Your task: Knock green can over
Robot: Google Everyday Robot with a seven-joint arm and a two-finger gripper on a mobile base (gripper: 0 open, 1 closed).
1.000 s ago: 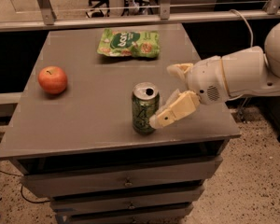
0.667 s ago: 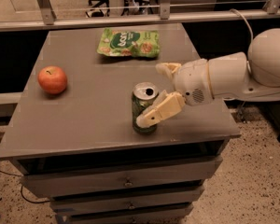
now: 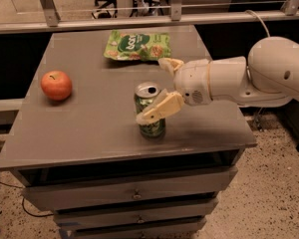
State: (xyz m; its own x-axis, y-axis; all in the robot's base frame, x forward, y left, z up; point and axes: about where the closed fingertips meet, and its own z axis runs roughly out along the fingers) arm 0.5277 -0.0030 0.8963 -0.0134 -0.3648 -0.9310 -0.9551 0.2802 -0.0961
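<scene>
The green can [image 3: 148, 127] leans slightly to the left near the front middle of the grey cabinet top [image 3: 89, 128], silver top with the opening facing up. My gripper [image 3: 151, 90] reaches in from the right on a white arm and is open. Its near finger [image 3: 159, 109] lies across the front of the can's upper half. Its far finger [image 3: 170, 64] sticks out behind the can. The can sits between the two fingers; I cannot tell whether the near finger touches it.
A red apple [image 3: 56, 85] sits at the left of the top. A flat green snack bag [image 3: 136, 45] lies at the back middle. The cabinet's front edge is close below the can, with drawers [image 3: 134, 195] beneath. A metal rail runs behind.
My gripper has moved left toward the can; the near finger, earlier at the can's right side, now crosses its front. The can's top has shifted slightly to the left.
</scene>
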